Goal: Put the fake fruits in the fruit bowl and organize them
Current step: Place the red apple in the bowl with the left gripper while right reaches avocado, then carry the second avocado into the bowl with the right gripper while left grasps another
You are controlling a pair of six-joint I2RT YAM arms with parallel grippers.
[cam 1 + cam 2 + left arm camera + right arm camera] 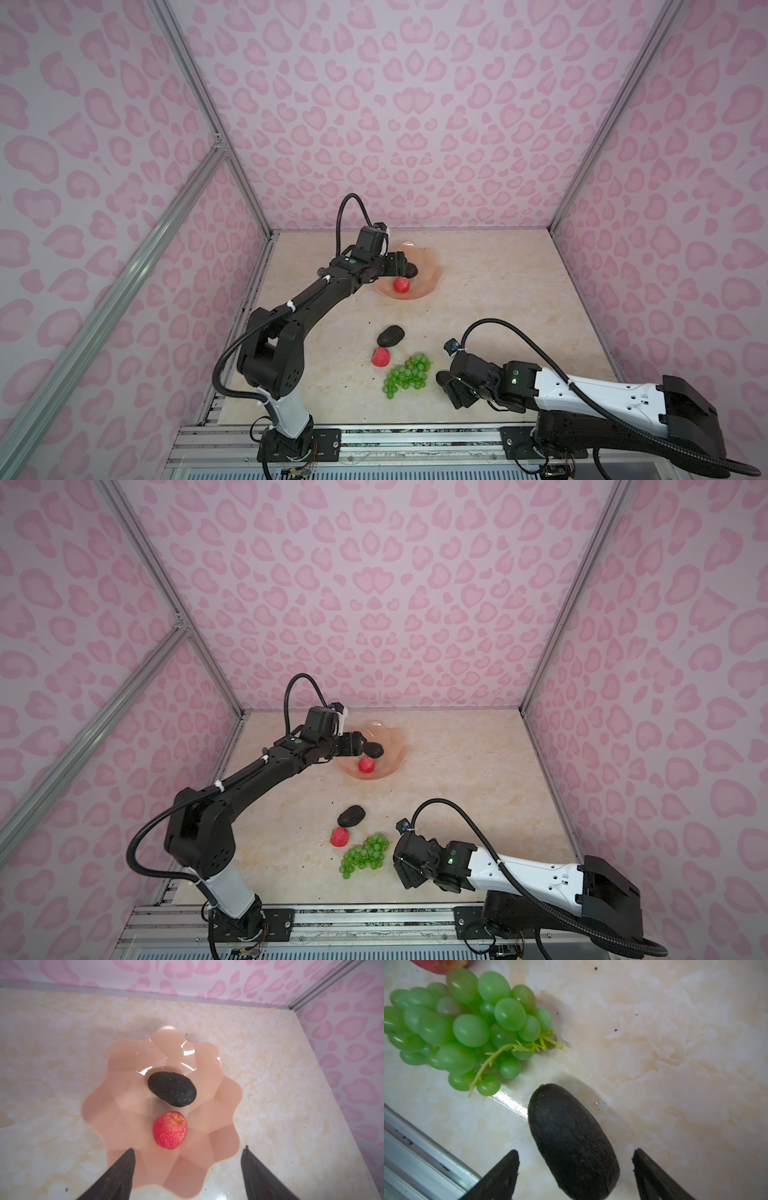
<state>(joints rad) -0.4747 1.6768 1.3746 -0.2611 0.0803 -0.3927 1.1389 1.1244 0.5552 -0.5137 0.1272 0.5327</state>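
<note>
The peach-pink fruit bowl (99, 1109) stands at the back of the table (498, 291), seen in both top views (395, 746). In it lie a black avocado (172, 1088) and a red fruit (170, 1130). My left gripper (188, 1148) hangs open above the bowl's near rim, holding nothing. On the table lie a second avocado (390, 336), a red fruit (381, 357) and green grapes (407, 374) (467, 1028). A third avocado (571, 1142) lies on the table between the fingers of my right gripper (575, 1151), which is open with a gap on each side.
A metal rail (415, 1147) runs along the table's front edge close to the right gripper. Pink patterned walls (415, 124) close in the back and both sides. Small dark crumbs (615, 1030) dot the tabletop.
</note>
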